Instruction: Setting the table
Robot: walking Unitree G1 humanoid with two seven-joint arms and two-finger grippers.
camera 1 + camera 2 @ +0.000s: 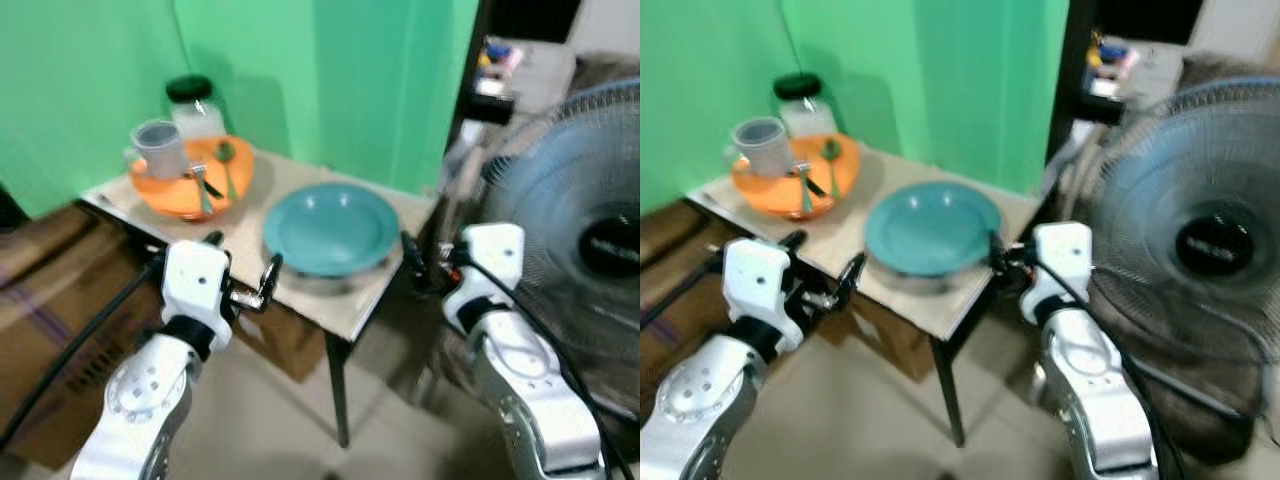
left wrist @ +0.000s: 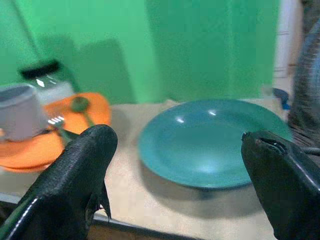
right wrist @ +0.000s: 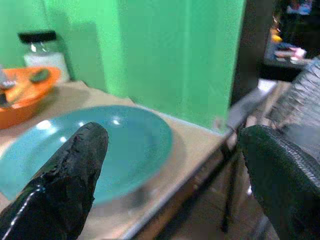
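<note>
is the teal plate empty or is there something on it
Empty. The teal plate shows only a bare, shiny surface; the fork and spoon lie on the orange plate.

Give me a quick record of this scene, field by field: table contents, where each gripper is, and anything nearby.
table: small, against green wall
teal plate: on right side of table
orange plate: back left, holds grey cup, fork, green spoon
jar: black lid, behind orange plate
left gripper: open, at table's front edge
right gripper: open, beside teal plate
fan: right of table

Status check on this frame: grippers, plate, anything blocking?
Left gripper and right gripper open, flanking the teal plate at table edge. Plate untouched. Fan close by right arm.
</note>
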